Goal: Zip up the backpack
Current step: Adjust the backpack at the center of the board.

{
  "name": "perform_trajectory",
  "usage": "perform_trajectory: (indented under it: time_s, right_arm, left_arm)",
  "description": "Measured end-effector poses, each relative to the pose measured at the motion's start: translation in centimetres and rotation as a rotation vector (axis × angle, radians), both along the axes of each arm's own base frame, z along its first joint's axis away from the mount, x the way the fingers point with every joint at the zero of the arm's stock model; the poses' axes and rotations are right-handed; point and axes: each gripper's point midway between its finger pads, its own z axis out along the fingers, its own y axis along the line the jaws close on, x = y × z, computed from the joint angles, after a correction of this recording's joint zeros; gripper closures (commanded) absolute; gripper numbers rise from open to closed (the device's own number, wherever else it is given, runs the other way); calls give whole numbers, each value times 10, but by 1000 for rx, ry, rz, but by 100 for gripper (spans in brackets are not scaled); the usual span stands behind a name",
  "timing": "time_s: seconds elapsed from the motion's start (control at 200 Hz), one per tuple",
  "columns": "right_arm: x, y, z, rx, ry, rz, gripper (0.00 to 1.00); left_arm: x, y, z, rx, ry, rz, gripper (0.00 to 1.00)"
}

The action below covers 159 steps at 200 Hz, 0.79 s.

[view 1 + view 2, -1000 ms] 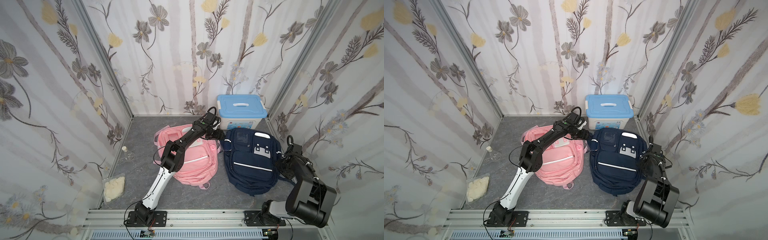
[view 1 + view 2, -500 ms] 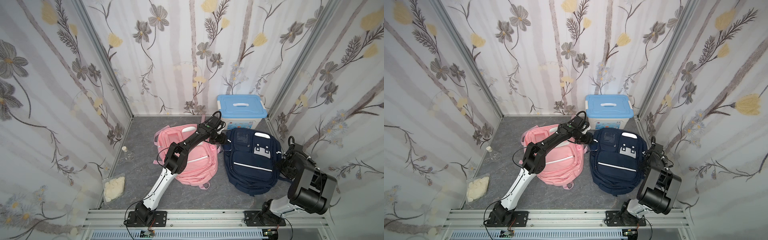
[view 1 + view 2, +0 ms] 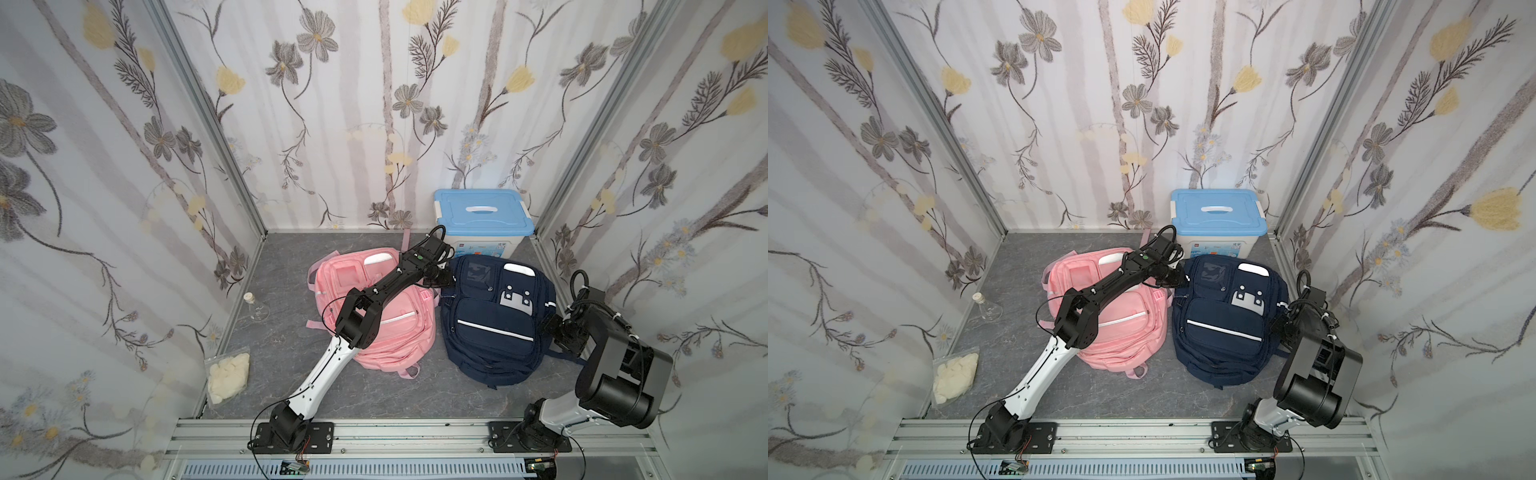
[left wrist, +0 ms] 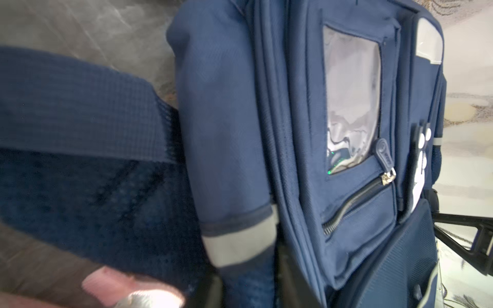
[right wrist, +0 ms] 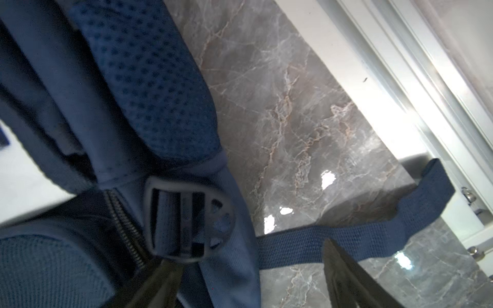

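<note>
Left gripper [image 4: 246, 277] pinches navy backpack [image 4: 226, 120], right gripper [image 5: 249, 256] spread wide; wrist views show them closest.

Both arms are the same build: white lower link, everything above it black. Left arm [image 3: 328, 374] has a tiny green light [image 3: 419, 257] near the wrist and a thin black cable [image 3: 441, 227] looping off it. Right arm [image 3: 619, 386] shows chunky round motor housings, plus white zip ties [image 3: 587, 287] pinning its cable. Each sits on a black base plate [image 3: 320, 436] with silver screws. Right gripper [image 5: 248, 252] has dark tapered fingers.
</note>
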Motion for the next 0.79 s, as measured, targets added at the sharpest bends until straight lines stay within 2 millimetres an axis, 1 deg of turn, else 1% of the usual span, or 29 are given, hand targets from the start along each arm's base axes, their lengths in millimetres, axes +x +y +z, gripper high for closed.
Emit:
perform_trajectory:
  time_s: [0.055,0.135,0.185,0.295,0.365,0.45,0.5,0.57,0.654,0.739,0.794]
  right_arm:
    - [1,1,0,-2,0,13,17]
    - [2,2,-1,0,3,25,17]
    - [5,3,0,5,5,41,17]
    - [20,8,2,14,7,78,17]
    - [38,12,9,9,-7,119,16]
    - [72,13,17,-6,-58,164,16]
    - [85,12,21,-15,-73,176,16]
    - [98,9,31,-49,-93,192,16]
    - [104,14,44,-70,-118,211,17]
    - [97,25,56,-73,-118,190,18]
    - [91,40,65,-58,-133,175,21]
  left_arm:
    - [0,1,-1,-1,8,5,100]
    - [0,3,3,2,1,12,100]
    - [0,8,7,13,0,22,100]
    - [-2,22,18,32,11,39,100]
    - [-5,33,26,41,24,57,100]
    - [-14,42,33,42,52,70,100]
    - [-22,47,31,43,83,79,100]
    - [-36,54,23,46,146,99,100]
    - [-47,63,15,31,217,145,100]
    - [-50,69,13,-5,267,190,100]
    - [-46,71,12,-24,292,213,100]
